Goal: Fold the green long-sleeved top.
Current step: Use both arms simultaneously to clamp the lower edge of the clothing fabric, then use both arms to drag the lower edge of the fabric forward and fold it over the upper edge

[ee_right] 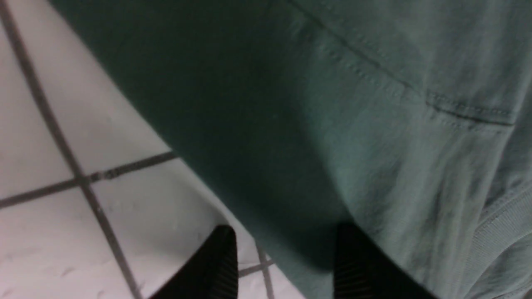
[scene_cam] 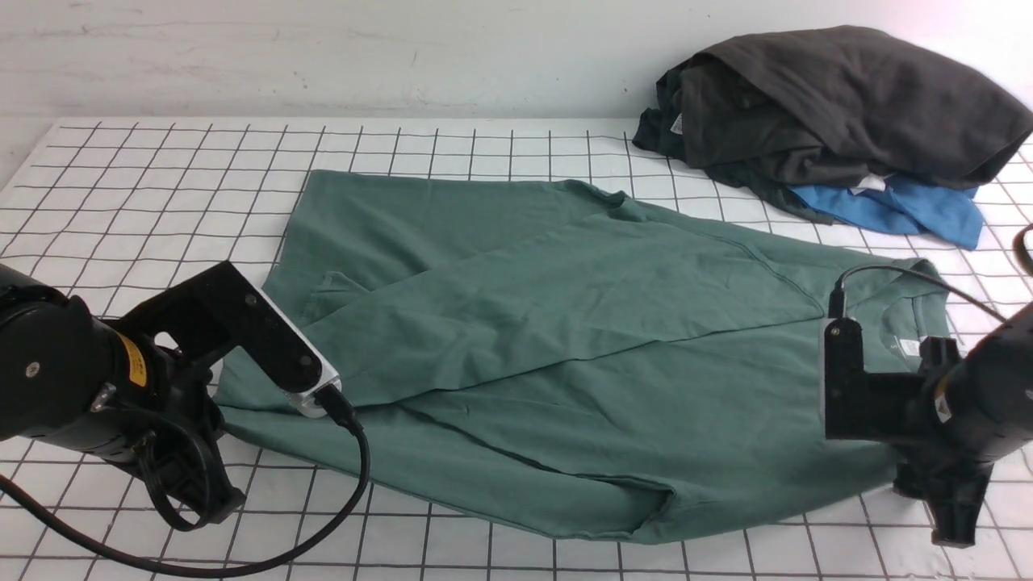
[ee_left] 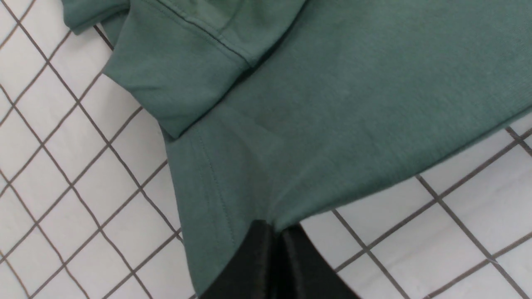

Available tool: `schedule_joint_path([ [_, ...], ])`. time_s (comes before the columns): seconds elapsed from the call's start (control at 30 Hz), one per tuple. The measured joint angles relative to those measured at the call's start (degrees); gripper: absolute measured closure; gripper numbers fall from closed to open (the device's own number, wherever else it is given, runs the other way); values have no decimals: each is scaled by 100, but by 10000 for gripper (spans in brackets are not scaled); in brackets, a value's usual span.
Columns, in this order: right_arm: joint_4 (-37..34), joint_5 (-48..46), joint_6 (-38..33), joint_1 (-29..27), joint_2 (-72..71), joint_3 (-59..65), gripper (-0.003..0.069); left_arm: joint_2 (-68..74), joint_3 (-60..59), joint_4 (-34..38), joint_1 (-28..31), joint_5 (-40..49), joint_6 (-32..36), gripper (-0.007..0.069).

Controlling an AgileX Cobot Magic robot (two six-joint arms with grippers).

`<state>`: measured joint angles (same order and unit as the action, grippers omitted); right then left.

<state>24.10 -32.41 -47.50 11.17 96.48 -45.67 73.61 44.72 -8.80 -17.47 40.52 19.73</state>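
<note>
Green long-sleeved top (scene_cam: 565,323), one, is pinched by left claw (ee_left: 277,229).

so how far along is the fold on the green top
Done: the green long-sleeved top lies spread out with a sleeve folded across its body. In hand: the left gripper is shut on the hem corner; the right gripper is open, its fingers straddling the fabric edge near the collar. Left: the body itself does not look folded over yet.

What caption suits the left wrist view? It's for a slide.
Left gripper shut on an edge of the green long-sleeved top, above the gridded table.
</note>
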Motion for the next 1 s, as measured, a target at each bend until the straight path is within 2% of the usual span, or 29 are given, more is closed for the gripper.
schedule_joint_path([
  [0.1,94,127,696,0,-95,0,580,-35,39,0,0,17,-332,631],
  [0.13,99,135,755,0,-112,0,588,-41,46,0,0,22,-332,631],
  [0.17,152,259,1253,0,-266,0,637,-76,132,-22,0,21,-611,631],
  [0.23,320,419,1893,0,-454,-21,659,-83,317,-40,31,23,-962,631],
  [0.3,497,460,2529,0,-543,-137,662,25,628,-40,162,23,-1317,631],
  [0.33,515,460,2529,0,-553,-159,662,25,628,-40,162,23,-1355,631],
  [0.4,674,460,3169,-49,-523,-533,662,405,1294,-40,443,14,-1708,631],
  [0.5,674,485,3649,-175,-267,-1289,663,1222,2300,-40,733,-49,-1857,631],
  [0.77,38,400,3872,-341,1585,-3845,660,4379,6248,-183,1046,-104,-2040,631],
  [0.8,16,392,3872,-341,1585,-3845,660,4379,6352,-183,1046,-91,-2040,631],
  [0.83,-170,300,3922,-341,1989,-4304,646,5053,7073,-212,1051,36,-2040,617],
  [0.87,-190,287,3928,-341,2087,-4414,639,5218,7279,-220,1051,71,-2034,610],
  [0.93,-365,115,4066,-341,2613,-5033,574,6128,8424,-312,1052,307,-2028,548],
  [0.97,-387,-31,4241,-341,2824,-5278,529,6666,9154,-388,1057,534,-2035,488],
  [1.0,-393,-60,4276,-341,2856,-5373,521,6738,9262,-412,1064,577,-2052,479],
])
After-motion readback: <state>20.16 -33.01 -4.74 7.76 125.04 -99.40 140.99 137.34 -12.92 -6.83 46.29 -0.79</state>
